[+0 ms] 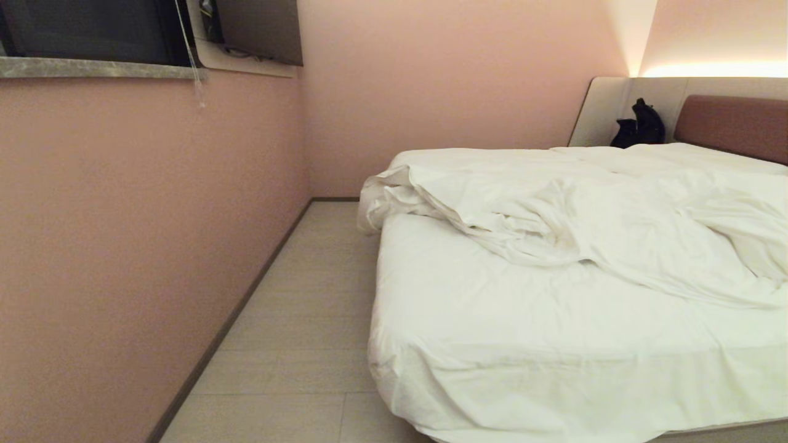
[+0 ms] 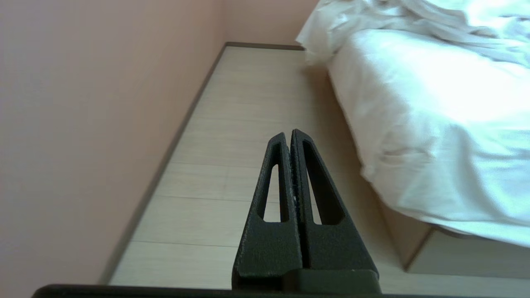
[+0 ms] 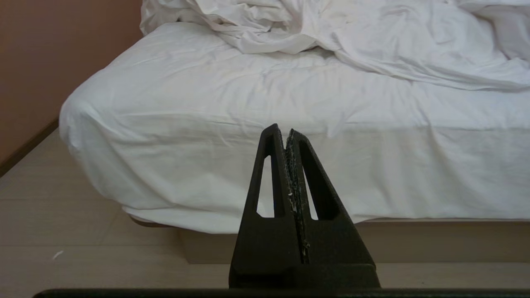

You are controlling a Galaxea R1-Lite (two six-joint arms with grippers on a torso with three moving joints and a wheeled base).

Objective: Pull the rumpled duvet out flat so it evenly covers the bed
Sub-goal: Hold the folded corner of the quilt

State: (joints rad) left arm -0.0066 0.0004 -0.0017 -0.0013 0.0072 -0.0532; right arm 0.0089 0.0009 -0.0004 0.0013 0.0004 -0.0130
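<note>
The white duvet (image 1: 585, 203) lies rumpled and bunched across the upper half of the bed (image 1: 554, 344), one fold hanging over the bed's left edge. Below it the sheeted mattress is bare down to the foot. The right wrist view shows the duvet (image 3: 352, 37) heaped beyond the bare sheet (image 3: 248, 107). My left gripper (image 2: 288, 133) is shut with nothing in it, held level short of the bed's foot corner (image 2: 414, 165). My right gripper (image 3: 283, 131) is shut and empty too, pointing at the foot of the bed. Neither arm shows in the head view.
A pink wall (image 1: 141, 246) runs along the left, leaving a strip of pale wood floor (image 1: 308, 307) between it and the bed. A reddish-brown headboard (image 1: 732, 126) and a dark object (image 1: 640, 126) stand at the far end. A window ledge (image 1: 92, 67) sits high on the wall.
</note>
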